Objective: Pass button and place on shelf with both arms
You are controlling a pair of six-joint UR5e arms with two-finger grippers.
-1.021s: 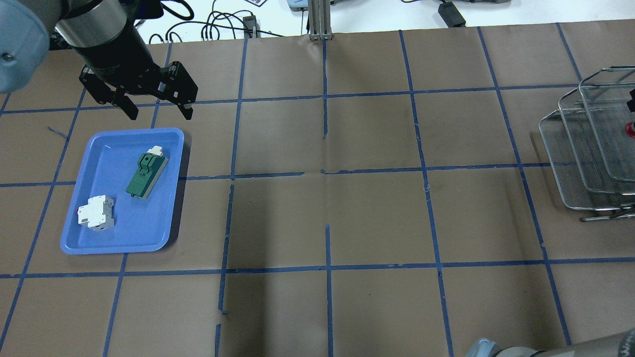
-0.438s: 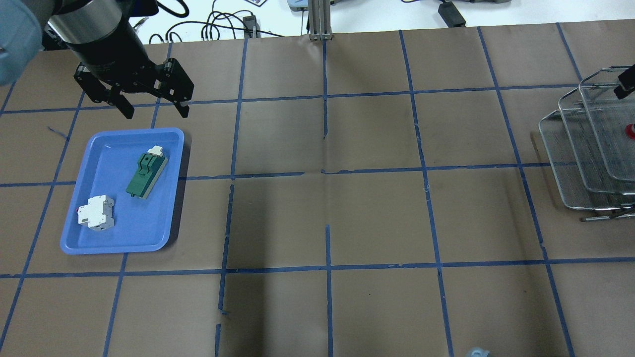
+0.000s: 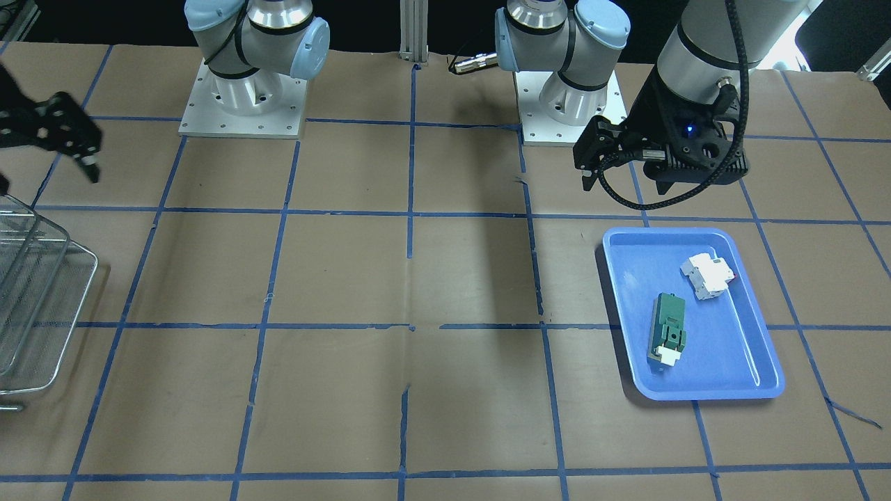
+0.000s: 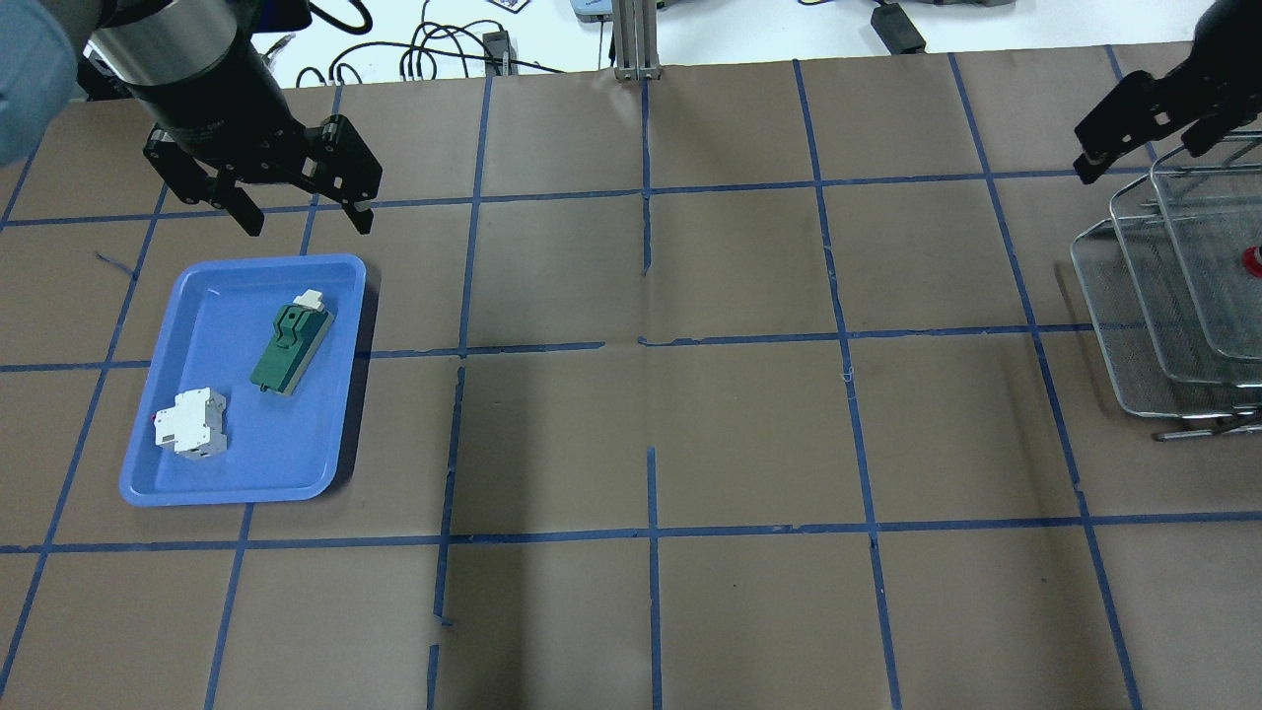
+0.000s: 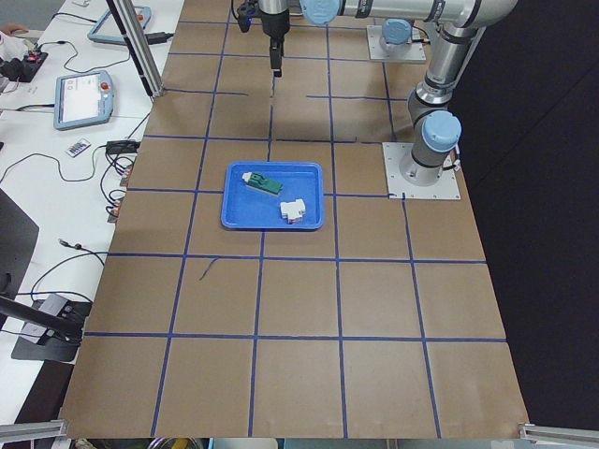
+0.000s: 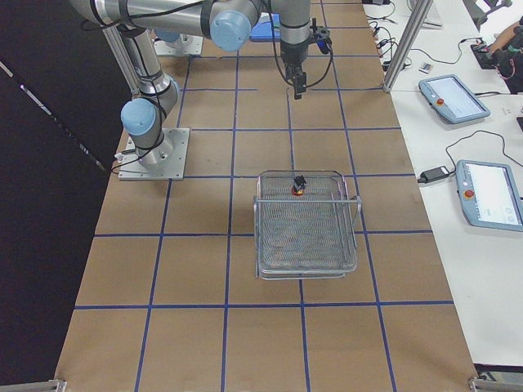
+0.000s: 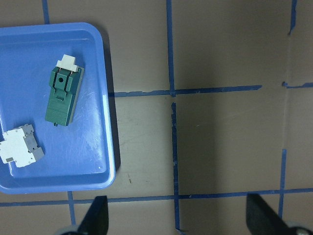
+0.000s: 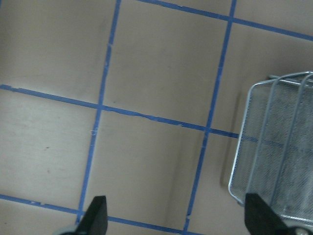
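The right gripper (image 4: 1134,148) has risen clear of the shelf (image 4: 1114,325) and drawn toward the table's middle. The left gripper (image 4: 306,222) has shifted only a little. The button (image 4: 1252,258) lies released in the shelf's top tray, at the table's right end, with its red cap showing. The right arm holds its gripper high, pointing straight down over the paper just beside the shelf. Its fingers are spread wide with nothing between them. The left arm hangs likewise near the table's left end, over the paper beside the blue tray (image 4: 207,345), with its fingers wide apart and empty. In the tray lie a green module (image 4: 291,340) and a white breaker (image 4: 192,424), apart from each other. The breaker's markings are too small to read.
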